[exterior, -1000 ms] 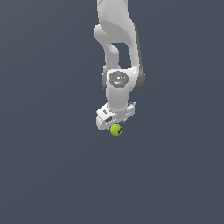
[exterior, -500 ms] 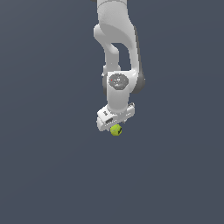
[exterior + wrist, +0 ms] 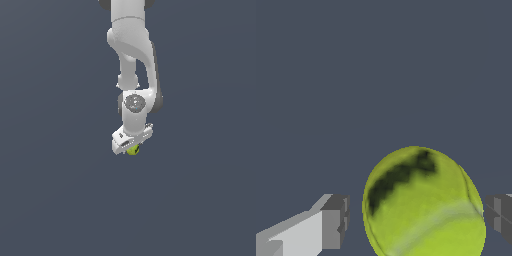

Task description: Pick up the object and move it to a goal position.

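The yellow-green ball with dark markings shows just below the white gripper in the exterior view, mostly covered by it. In the wrist view the ball sits between the two grey fingertips of the gripper. A small gap shows between one fingertip and the ball. The other fingertip is very near the ball's side. The jaws stand apart around the ball and are not closed on it.
The white arm reaches down from the top of the exterior view. A plain dark grey surface fills all else in both views.
The gripper has come down over the ball, which now shows less below the fingers. The ball has stayed in about the same place.
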Tool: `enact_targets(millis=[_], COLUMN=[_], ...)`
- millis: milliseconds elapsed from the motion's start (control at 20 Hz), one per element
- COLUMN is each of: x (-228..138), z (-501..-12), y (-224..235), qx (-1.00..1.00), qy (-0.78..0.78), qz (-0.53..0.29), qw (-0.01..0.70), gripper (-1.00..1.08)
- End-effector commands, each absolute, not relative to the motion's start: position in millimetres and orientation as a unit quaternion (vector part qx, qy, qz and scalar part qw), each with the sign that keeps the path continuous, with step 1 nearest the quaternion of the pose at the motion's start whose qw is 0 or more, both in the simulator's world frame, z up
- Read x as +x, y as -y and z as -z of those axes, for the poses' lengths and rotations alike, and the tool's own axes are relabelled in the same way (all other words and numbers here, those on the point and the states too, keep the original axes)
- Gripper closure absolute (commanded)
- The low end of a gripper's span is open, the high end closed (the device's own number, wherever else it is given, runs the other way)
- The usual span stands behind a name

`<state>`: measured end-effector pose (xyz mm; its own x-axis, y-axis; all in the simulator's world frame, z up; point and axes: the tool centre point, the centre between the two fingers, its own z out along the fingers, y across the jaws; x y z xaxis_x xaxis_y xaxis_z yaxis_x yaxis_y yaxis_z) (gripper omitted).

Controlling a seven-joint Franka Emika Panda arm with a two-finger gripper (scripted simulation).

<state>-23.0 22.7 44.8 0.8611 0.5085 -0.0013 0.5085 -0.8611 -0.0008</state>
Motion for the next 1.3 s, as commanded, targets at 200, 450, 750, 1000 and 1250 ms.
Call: enact_targets(millis=[200, 450, 750, 1000, 1250], x=[-22.0, -22.0, -22.2, -23.9, -27.2], z=[-41.1, -41.1, -44.3, -58.6, -86.4], y=[-22.7, -22.7, -22.0, -22.0, -22.2], qx=[-0.965, -0.965, -0.965, -0.965, -0.965], qy=[0.264, 0.264, 0.263, 0.263, 0.264], qz=[0.0, 0.0, 0.0, 0.0, 0.0], qw=[0.0, 0.0, 0.0, 0.0, 0.0], gripper=[1.08, 1.08, 1.08, 1.08, 1.08])
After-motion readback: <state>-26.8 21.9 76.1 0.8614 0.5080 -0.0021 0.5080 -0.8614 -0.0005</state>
